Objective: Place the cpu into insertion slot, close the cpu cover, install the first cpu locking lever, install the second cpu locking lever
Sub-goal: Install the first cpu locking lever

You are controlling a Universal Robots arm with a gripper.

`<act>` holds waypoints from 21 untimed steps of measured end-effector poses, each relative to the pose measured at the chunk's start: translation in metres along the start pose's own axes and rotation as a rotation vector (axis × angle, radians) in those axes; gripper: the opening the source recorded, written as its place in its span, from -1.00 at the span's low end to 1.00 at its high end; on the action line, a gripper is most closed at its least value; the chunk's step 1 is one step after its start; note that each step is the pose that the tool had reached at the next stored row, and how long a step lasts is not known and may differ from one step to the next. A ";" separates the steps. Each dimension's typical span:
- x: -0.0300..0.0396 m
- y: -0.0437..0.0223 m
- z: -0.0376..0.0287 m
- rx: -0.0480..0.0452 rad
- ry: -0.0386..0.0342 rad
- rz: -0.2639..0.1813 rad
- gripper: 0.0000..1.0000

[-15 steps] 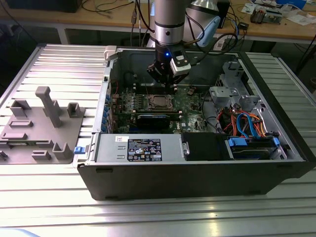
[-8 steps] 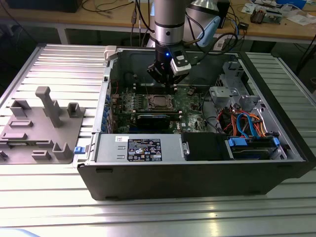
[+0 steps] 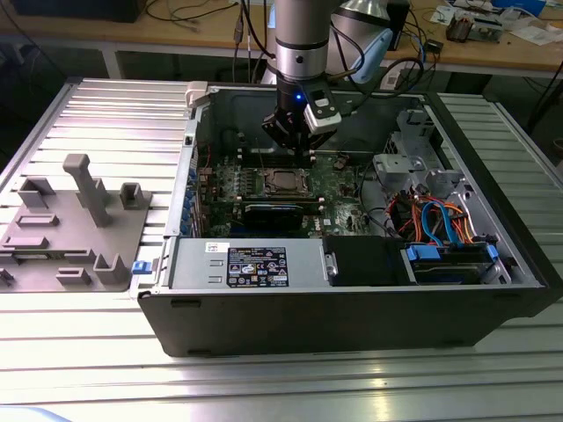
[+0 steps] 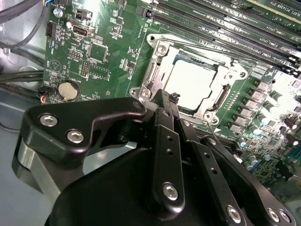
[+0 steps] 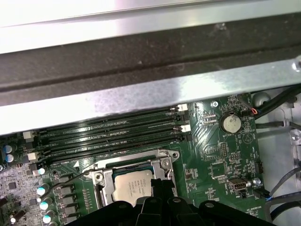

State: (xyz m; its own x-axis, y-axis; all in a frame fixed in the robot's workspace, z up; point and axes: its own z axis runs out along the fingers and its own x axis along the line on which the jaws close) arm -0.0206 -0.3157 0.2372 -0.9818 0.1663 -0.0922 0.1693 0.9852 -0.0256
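Observation:
The cpu [image 4: 190,82] lies flat in the insertion slot [image 4: 149,75] on the green board, silver top up. The cpu cover [image 4: 188,52] lies down around it, its window framing the chip. My gripper [image 4: 170,100] hangs just over the socket's edge, its black fingers [image 4: 164,122] drawn together, with nothing seen between them. A thin wire locking lever [image 4: 211,134] runs past the socket corner beside the fingers. The first wrist view has the cpu [image 5: 131,186], the cover [image 5: 164,162], a lever wire [image 5: 70,179] and my gripper [image 5: 158,184]. In the exterior view my gripper [image 3: 303,156] stands above the cpu [image 3: 284,182].
Long memory slots [image 5: 117,132] run beside the socket. A coin battery [image 5: 230,123] sits nearby. The open case [image 3: 352,316] holds a black card [image 3: 281,211], a power supply [image 3: 246,264] and orange and blue cables [image 3: 440,220]. A grey fixture [image 3: 70,229] stands on the exterior view's left.

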 end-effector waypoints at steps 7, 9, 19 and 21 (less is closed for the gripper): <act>0.0000 0.0000 0.0000 -0.0010 -0.0003 -0.010 -0.79; 0.0000 0.0000 0.0000 -0.0013 -0.0003 -0.013 -0.79; 0.0000 0.0000 0.0000 -0.0031 -0.0008 -0.033 -0.79; 0.0000 0.0000 0.0000 -0.0034 -0.0010 -0.037 -0.79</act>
State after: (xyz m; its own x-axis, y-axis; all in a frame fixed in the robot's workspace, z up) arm -0.0205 -0.3157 0.2372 -0.9873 0.1297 -0.0922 0.1326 0.9908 -0.0256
